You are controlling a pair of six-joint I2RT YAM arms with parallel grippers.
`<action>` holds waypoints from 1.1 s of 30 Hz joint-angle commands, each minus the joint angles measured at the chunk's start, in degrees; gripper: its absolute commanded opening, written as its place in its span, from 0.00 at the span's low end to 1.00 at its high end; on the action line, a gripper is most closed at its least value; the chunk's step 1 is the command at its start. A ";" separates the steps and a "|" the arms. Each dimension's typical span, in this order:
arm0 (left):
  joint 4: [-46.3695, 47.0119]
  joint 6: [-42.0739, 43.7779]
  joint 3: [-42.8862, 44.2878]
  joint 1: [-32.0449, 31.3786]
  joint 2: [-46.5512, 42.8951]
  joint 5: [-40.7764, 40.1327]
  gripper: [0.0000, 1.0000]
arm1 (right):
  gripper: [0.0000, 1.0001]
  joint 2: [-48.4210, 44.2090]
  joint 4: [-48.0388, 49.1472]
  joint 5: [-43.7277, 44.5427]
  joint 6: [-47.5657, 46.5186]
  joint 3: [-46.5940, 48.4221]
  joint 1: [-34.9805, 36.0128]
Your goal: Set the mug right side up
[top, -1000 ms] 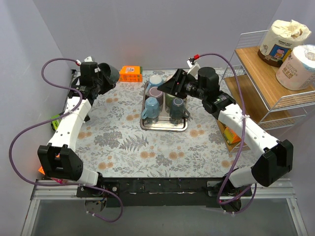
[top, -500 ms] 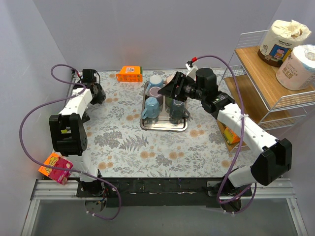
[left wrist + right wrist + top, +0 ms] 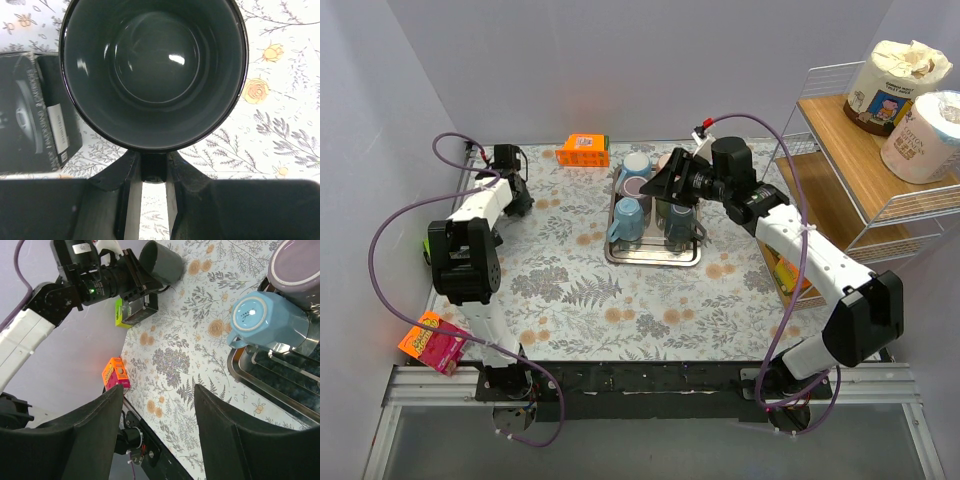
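A dark grey mug (image 3: 152,65) fills the left wrist view, its open mouth facing the camera and the flowered table behind it. My left gripper (image 3: 153,160) is shut on the mug's handle. In the right wrist view the mug (image 3: 161,262) hangs tilted from the left gripper, close over the table's far left corner. From above, that gripper (image 3: 517,193) is by the left wall. My right gripper (image 3: 157,405) is open and empty, hovering above the tray (image 3: 653,258) in the top view (image 3: 663,183).
The metal tray holds several upside-down mugs, among them a blue one (image 3: 260,315) and a purple one (image 3: 300,265). A black box (image 3: 30,115) and a green box (image 3: 119,315) lie beside the held mug. An orange box (image 3: 584,150) sits at the back, a wire shelf (image 3: 860,150) at right.
My left arm has come down toward the table, carrying the dark mug lower and nearer the wall. My right gripper has sunk slightly over the tray.
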 commanded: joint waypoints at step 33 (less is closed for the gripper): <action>-8.04 -5.51 8.28 1.23 -14.32 20.21 0.98 | 0.71 9.76 -20.47 28.94 -9.17 11.43 10.91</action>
